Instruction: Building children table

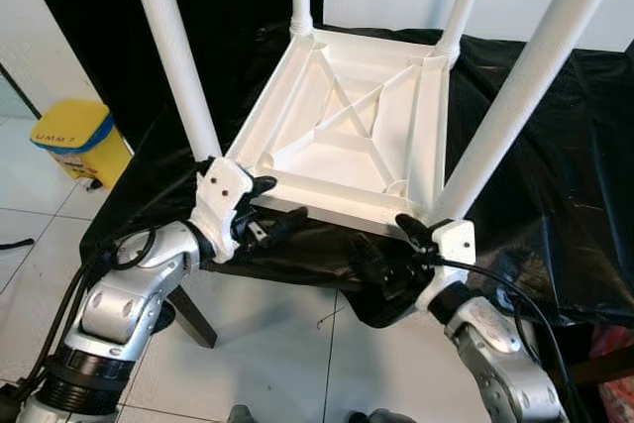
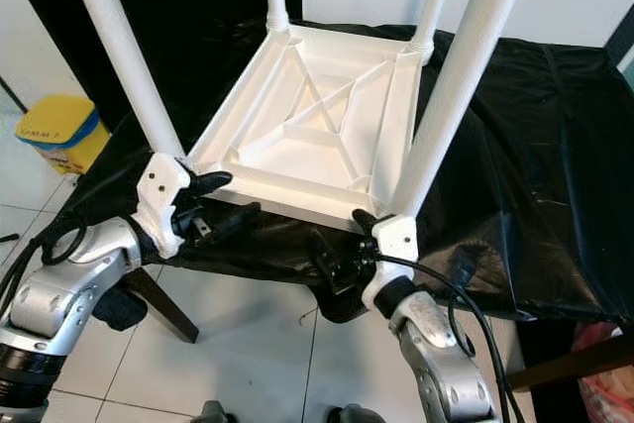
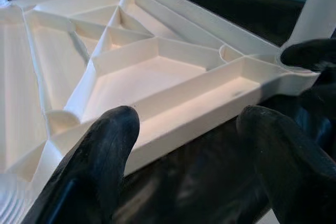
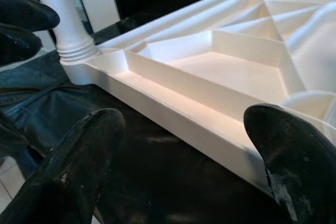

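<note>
Left gripper (image 1: pixel 267 210) is sitting at the near left corner of the white table (image 1: pixel 342 136), fingers spread apart, not clamping anything; in the left wrist view its fingertips (image 3: pixel 105 150) are framing the table's near rim with a gap. Right gripper (image 1: pixel 381 260) is sitting at the near right corner, just below the rim, fingers likewise spread with nothing between them.

The table is lying upside down on a black cloth (image 1: pixel 555 165) covering a work surface, ribbed underside facing up. 4 white legs are standing up from its corners: near left leg (image 1: pixel 178 56), near right leg (image 1: pixel 525 86), 2 far legs behind.

A yellow bin (image 1: pixel 79 141) with a blue band is standing on the tiled floor (image 1: pixel 287 344) to the left; black lettering on it is reading roughly "UMM", rest too small to read.
</note>
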{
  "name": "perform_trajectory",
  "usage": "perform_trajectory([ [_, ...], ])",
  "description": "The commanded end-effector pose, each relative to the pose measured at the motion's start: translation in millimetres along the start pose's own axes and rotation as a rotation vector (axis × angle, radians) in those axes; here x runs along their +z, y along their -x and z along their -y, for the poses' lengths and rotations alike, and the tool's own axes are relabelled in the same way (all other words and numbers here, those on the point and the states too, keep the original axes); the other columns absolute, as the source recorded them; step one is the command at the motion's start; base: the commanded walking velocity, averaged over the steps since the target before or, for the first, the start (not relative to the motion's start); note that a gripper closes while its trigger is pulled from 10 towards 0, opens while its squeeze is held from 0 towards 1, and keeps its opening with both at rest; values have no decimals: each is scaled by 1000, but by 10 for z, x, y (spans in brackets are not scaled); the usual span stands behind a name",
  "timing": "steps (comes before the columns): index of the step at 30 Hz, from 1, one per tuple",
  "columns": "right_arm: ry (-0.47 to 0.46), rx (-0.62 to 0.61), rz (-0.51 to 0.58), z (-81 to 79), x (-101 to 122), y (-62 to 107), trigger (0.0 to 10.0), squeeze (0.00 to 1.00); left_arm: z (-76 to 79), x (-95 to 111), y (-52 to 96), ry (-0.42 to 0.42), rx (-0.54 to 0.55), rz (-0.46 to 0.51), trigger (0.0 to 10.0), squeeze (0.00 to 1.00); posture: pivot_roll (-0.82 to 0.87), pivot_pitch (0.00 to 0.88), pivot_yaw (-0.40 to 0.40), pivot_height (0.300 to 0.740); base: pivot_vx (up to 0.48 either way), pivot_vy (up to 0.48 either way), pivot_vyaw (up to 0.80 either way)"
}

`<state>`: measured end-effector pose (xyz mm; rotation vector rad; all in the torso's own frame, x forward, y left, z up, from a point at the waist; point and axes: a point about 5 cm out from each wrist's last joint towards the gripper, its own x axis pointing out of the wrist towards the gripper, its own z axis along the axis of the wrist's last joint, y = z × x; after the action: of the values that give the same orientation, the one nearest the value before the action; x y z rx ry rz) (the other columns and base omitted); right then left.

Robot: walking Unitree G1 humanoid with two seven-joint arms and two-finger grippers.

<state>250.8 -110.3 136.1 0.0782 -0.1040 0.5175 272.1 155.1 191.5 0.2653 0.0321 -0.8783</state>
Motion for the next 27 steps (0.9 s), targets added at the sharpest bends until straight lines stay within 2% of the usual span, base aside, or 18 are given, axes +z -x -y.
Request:
perform_trajectory([
  [1,9,-46,13,72,-10,-66,10000,0,2,-21,169,36,-91,-12,10000,0,59,110,-54,740,0,0,0],
  [2,14,-65,25,114,7,-106,10000,0,-48,-44,274,55,-87,-31,10000,0,70,109,-56,740,0,0,0],
  [3,14,-65,25,114,7,-106,10000,0,-48,-44,274,55,-87,-31,10000,0,70,109,-56,740,0,0,0],
  [4,23,-84,30,176,18,-115,10000,0,-122,-66,390,66,-82,-50,10000,0,76,108,-57,740,0,0,0],
  [5,23,-84,30,176,18,-115,10000,0,-122,-66,390,66,-82,-50,10000,0,76,108,-57,740,0,0,0],
  [7,48,-113,23,295,23,-78,10000,0,-312,-106,576,75,-41,-88,10000,0,88,105,-56,740,0,0,0],
  [8,48,-113,23,295,23,-78,10000,0,-312,-106,576,75,-41,-88,10000,0,88,105,-56,740,0,0,0],
  [10,73,-142,12,415,16,-25,10000,0,-531,-167,762,67,25,-151,10000,0,91,102,-49,740,0,0,0],
  [11,73,-142,12,415,16,-25,10000,0,-531,-167,762,67,25,-151,10000,0,91,102,-49,740,0,0,0],
  [13,94,-180,2,534,4,36,10000,0,-811,-209,952,23,120,-235,10000,0,83,91,-33,740,0,0,0],
  [14,94,-180,2,534,4,36,10000,0,-811,-209,952,23,120,-235,10000,0,83,91,-33,740,0,0,0],
  [16,110,-207,-5,606,-15,82,10000,0,-1062,-190,1069,3,219,-263,10000,0,77,86,-24,740,0,0,0],
  [17,110,-207,-5,606,-15,82,10000,0,-1062,-190,1069,3,219,-263,10000,0,77,86,-24,740,0,0,0],
  [19,124,-229,-10,664,-34,114,10000,0,-1256,-156,1103,-16,303,-263,10000,0,62,77,-10,740,0,0,0],
  [21,134,-243,-13,708,-42,138,10000,0,-1370,-136,1100,-31,352,-263,10000,0,58,76,-7,740,0,0,0],
  [23,134,-243,-13,708,-42,138,10000,0,-1370,-136,1100,-31,352,-263,10000,0,58,76,-7,740,0,0,0],
  [26,159,-271,-15,825,-24,177,10000,0,-1680,-53,944,-38,530,-216,10000,0,38,72,1,740,0,0,0],
  [27,159,-271,-15,825,-24,177,10000,0,-1680,-53,944,-38,530,-216,10000,0,38,72,1,740,0,0,0],
])
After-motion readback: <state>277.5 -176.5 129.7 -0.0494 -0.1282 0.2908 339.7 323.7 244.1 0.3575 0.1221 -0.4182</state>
